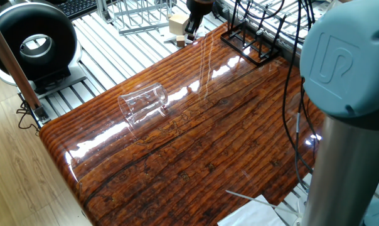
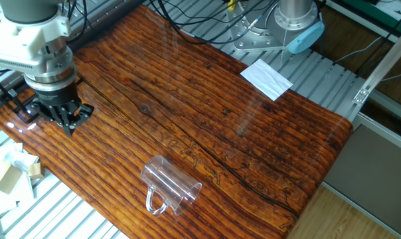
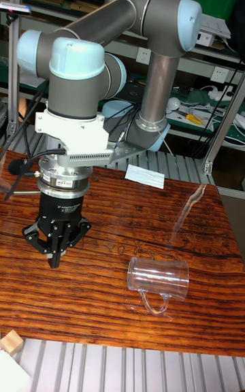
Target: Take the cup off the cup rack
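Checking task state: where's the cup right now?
The cup lies on its side on the wooden table near the front edge, handle toward that edge, well clear of the cup rack and the end effector.

Cup (image 2: 168, 185) on its side on table (image 2: 253, 139); claw (image 2: 69, 124) well apart, fingers together, holding nothing.

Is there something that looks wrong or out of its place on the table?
Yes. The cup lies tipped on its side on the wooden table, near the edge, apart from the cup rack at the far corner. Nothing looks spilled or broken. The gripper hangs near the rack, holding nothing.
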Robot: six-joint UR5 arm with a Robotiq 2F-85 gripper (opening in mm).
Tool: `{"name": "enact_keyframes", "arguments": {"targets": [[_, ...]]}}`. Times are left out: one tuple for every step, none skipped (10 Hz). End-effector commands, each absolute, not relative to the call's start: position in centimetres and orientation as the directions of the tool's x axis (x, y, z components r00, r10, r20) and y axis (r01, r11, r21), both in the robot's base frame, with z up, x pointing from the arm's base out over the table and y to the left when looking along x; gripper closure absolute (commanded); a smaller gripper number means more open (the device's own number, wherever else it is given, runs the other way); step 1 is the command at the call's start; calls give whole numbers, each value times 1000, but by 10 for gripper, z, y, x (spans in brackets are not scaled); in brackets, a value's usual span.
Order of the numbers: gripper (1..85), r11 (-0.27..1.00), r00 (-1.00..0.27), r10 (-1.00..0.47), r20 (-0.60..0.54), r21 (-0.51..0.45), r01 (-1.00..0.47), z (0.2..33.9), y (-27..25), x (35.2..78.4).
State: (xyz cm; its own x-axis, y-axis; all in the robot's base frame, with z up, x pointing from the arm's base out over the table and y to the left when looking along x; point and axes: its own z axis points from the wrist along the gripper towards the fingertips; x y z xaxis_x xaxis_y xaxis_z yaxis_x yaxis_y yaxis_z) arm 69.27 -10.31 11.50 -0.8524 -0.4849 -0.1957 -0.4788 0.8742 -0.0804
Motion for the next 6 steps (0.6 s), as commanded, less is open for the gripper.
{"name": "enact_keyframes", "arguments": {"targets": [[770,880,-859,-475,-192,-80,-468,118,-106,691],[770,881,-860,-472,-197,-72,-467,118,-104,691],[770,881,-858,-473,-200,-72,-468,118,-103,692],[770,881,-859,-472,-198,-66,-469,118,-102,691],[770,879,-859,-476,-188,-69,-472,117,-104,689],[770,875,-856,-483,-182,-67,-479,117,-105,688]]}}
